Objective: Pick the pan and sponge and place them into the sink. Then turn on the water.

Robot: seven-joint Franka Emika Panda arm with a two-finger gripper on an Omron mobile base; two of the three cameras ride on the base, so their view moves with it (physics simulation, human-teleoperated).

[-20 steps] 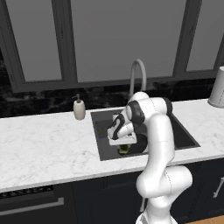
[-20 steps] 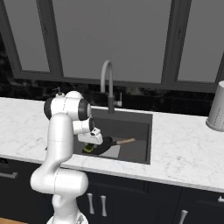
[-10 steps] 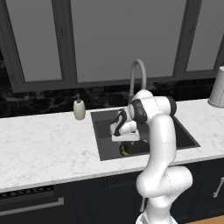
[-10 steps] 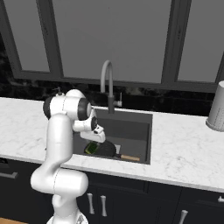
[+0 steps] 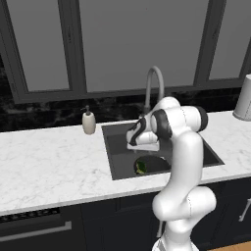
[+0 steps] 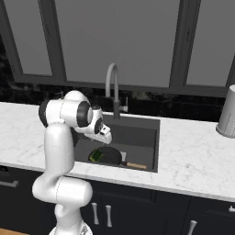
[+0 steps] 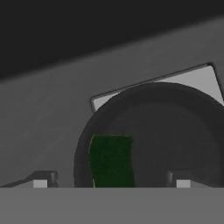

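the sponge (image 7: 111, 161) is seen lying inside the pan (image 7: 175, 131), which rests in the sink (image 6: 142, 137); the gripper (image 7: 109, 180) is held wide apart and empty above, leaving the faucet (image 6: 111, 87) to be turned on.

beige soap dispenser (image 5: 88, 121) on white marble counter (image 5: 44, 171), grey canister (image 6: 227, 118)

Kitchen: sink (image 5: 116, 164), faucet (image 5: 153, 81), marble counter (image 5: 44, 166)

no readable text, labels or numbers on anything
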